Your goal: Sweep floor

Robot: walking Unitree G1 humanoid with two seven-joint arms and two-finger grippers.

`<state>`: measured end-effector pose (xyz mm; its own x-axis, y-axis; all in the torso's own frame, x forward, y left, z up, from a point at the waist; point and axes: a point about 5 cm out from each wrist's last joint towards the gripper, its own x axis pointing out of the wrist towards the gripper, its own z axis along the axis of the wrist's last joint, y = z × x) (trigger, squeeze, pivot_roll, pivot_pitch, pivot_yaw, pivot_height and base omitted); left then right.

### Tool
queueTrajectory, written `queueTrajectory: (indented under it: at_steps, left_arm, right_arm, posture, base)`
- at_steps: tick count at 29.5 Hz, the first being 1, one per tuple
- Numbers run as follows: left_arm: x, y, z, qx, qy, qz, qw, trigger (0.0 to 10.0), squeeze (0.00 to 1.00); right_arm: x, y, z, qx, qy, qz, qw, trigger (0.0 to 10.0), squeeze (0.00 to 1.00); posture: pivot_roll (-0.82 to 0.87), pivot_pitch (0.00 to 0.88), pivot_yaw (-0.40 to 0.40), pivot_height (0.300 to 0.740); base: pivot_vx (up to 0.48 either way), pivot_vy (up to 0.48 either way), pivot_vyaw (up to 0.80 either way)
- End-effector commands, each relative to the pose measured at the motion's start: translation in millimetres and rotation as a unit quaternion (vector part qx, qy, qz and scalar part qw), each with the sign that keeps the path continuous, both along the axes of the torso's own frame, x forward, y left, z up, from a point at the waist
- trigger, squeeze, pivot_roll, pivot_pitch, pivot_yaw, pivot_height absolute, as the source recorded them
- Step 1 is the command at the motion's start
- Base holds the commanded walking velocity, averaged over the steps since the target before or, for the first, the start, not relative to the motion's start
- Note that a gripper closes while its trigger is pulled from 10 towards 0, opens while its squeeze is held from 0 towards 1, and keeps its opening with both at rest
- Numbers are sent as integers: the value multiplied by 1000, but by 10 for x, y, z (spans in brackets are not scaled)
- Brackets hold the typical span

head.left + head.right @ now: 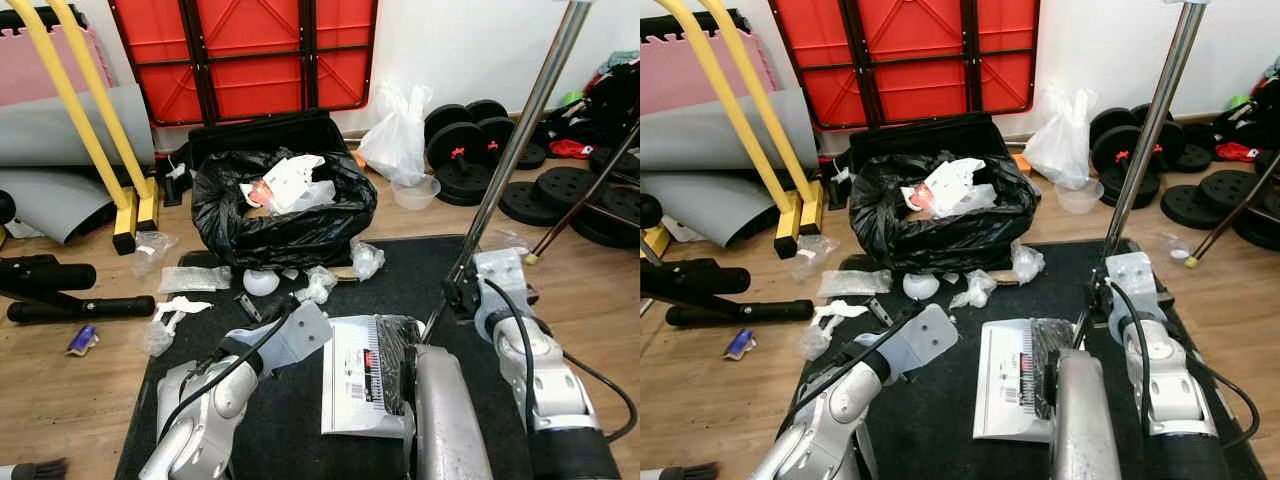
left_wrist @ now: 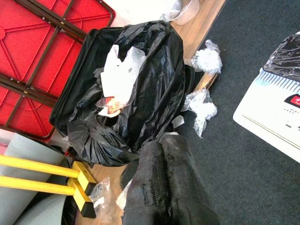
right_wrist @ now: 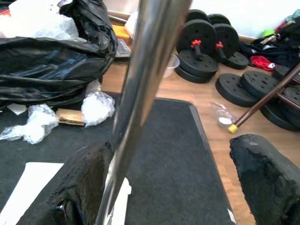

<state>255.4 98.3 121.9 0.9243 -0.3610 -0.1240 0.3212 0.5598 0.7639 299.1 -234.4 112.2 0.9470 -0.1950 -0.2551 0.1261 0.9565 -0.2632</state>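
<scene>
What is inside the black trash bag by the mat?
The black trash bag holds crumpled white paper and plastic wrap, with a red-printed scrap at the top of the pile. Anything deeper is covered by that pile and the bag's folds.

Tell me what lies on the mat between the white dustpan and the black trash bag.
Between the white dustpan and the black trash bag, the head views show crumpled clear plastic wrappers and a small white ball on the dark mat.
</scene>
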Motion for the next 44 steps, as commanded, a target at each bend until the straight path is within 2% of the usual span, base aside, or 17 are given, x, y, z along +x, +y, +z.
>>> queueTrajectory:
  at_steps: [1, 7, 8, 18, 23, 24, 26, 27, 28, 29, 42, 44]
  left_arm:
    - [-10, 29, 10, -2, -3, 7, 1000, 10000, 0]
    - [-18, 23, 12, -2, -3, 6, 1000, 10000, 0]
    - [-19, 16, 16, -3, -3, 6, 1000, 10000, 0]
    - [-31, 5, 36, -4, -5, 5, 1000, 10000, 0]
    - [-39, 0, 31, -3, -6, 5, 1000, 10000, 0]
    - [-39, -3, 27, -3, -6, 6, 1000, 10000, 0]
    - [-39, -3, 27, -3, -6, 6, 1000, 10000, 0]
    - [-44, -6, 26, 4, -12, 7, 1000, 10000, 0]
    - [-44, -6, 26, 4, -12, 7, 1000, 10000, 0]
    - [-47, -10, 14, 0, -8, 6, 1000, 10000, 0]
    - [-34, -40, 13, 4, -5, 0, 1000, 10000, 0]
    - [-28, -34, 43, -6, -10, 0, 1000, 10000, 0]
  right_arm:
    - [12, -10, -8, 3, -3, -4, 1000, 10000, 0]
    - [78, 9, 36, 15, -31, 3, 999, 10000, 0]
    - [132, 12, 50, 31, -41, 10, 999, 10000, 0]
    - [252, 80, 85, 73, -62, 42, 995, 10000, 0]
    - [286, 72, 117, 67, -78, 41, 994, 10000, 0]
    - [293, 59, 126, 65, -85, 37, 994, 3176, 0]
    - [293, 59, 126, 65, -85, 37, 994, 3176, 0]
    - [297, 50, 140, 65, -92, 34, 993, 706, 0]
    - [297, 50, 140, 65, -92, 34, 993, 706, 0]
    - [302, 40, 150, 63, -100, 32, 993, 0, 0]
    - [320, 36, 141, 68, -115, 30, 991, 0, 0]
    - [327, 34, 157, 80, -128, 30, 988, 0, 0]
  posture:
    - [-129, 0, -19, 350]
    - [-134, 0, -15, 350]
    - [-133, 0, -17, 350]
    - [-120, 5, -11, 350]
    - [-108, 0, -5, 350]
    - [-106, 0, -6, 350]
    - [-106, 0, -6, 350]
    - [-104, 0, -4, 350]
    - [-104, 0, -4, 350]
    - [-104, 0, -5, 350]
    - [-109, 0, -6, 350]
    - [-112, 0, -7, 350]
  base:
    - [0, 0, 0]
    - [0, 0, 0]
    - [0, 0, 0]
    - [0, 0, 0]
    - [0, 0, 0]
    - [0, 0, 0]
    - [0, 0, 0]
    - [0, 0, 0]
    - [0, 0, 0]
    - [0, 0, 0]
    - [0, 0, 0]
    - [0, 0, 0]
